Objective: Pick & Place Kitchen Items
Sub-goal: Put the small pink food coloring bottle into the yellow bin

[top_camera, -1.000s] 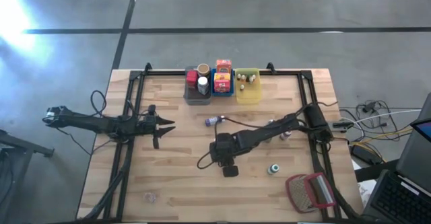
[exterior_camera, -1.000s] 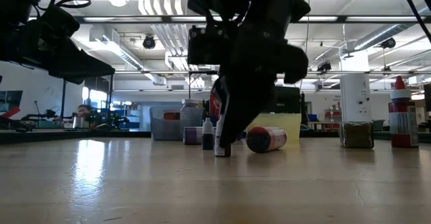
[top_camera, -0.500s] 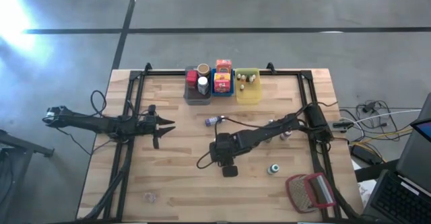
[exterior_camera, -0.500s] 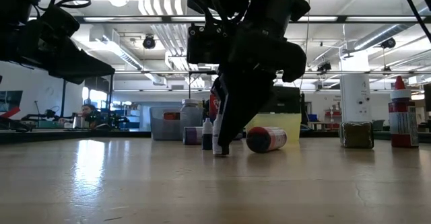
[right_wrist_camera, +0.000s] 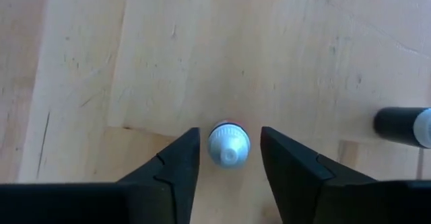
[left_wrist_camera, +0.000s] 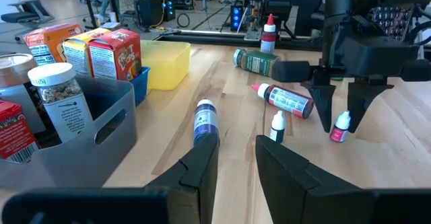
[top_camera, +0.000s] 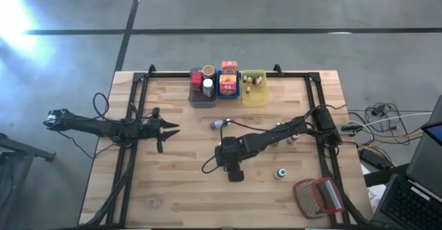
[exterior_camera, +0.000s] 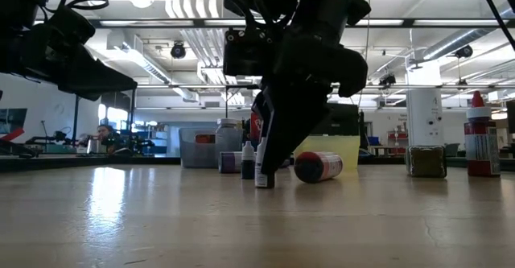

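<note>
Wooden slats of the table (top_camera: 179, 181) carry three bins at the far edge: a grey bin (top_camera: 202, 96), a blue bin (top_camera: 228, 86) and a yellow bin (top_camera: 254, 95). All three already hold goods; I note a spice jar (left_wrist_camera: 59, 99) in the grey one, orange boxes (left_wrist_camera: 113, 51) in the blue one, and small bottles in the yellow one.

My right gripper (right_wrist_camera: 229, 158) points straight down near the table's middle, jaws spread on either side of a small dropper bottle (right_wrist_camera: 229, 144) that stands upright on the wood. The fingers (right_wrist_camera: 176, 163) flank its white cap without touching it. I judge the grasp is set up but not yet made.

My left gripper (left_wrist_camera: 236, 158) waits at the left side of the table, jaws slightly apart and holding nothing.

Items outstanding, as far as visible: a blue-labelled bottle (left_wrist_camera: 205, 120) lying on its side, a red-capped bottle (left_wrist_camera: 283, 98) also on its side, a second white-capped dropper (left_wrist_camera: 277, 126), a green-labelled jar (left_wrist_camera: 261, 61), and a green-capped bottle (top_camera: 281, 173) near the right front. A red-framed mesh object (top_camera: 318, 196) sits at the front right corner.

I judge the task as partly done, with several pieces left.
</note>
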Motion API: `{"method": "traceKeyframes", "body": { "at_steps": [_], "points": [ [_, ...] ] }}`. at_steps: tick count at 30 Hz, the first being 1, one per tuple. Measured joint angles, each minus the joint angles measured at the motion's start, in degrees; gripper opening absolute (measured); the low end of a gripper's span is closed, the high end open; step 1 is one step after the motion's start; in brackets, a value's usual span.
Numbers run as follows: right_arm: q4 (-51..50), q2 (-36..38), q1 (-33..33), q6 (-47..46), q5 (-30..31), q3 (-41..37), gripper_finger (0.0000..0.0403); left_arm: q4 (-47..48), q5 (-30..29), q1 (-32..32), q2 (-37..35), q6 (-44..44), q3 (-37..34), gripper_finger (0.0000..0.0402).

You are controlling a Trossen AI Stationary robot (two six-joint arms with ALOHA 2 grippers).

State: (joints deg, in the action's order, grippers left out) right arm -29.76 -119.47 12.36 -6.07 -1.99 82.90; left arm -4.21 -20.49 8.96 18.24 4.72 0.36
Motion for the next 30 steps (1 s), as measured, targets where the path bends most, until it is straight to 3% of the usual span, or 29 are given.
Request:
{"method": "traceKeyframes", "body": {
  "at_steps": [10,23,30],
  "points": [
    [-5.01,0.24,0.00,0.01,-0.14,3.31,0.0126,0.02,0.00,0.01,0.00,0.00,0.00,0.0108],
    [-7.37,0.25,0.00,0.05,-0.07,5.00,0.0156,0.02,0.00,-0.01,0.00,-0.01,0.00,0.0108],
    [-7.30,0.25,0.00,0.70,-0.01,5.00,0.0123,0.02,0.00,-0.01,0.00,-0.01,0.00,0.0108]
  ]
}}
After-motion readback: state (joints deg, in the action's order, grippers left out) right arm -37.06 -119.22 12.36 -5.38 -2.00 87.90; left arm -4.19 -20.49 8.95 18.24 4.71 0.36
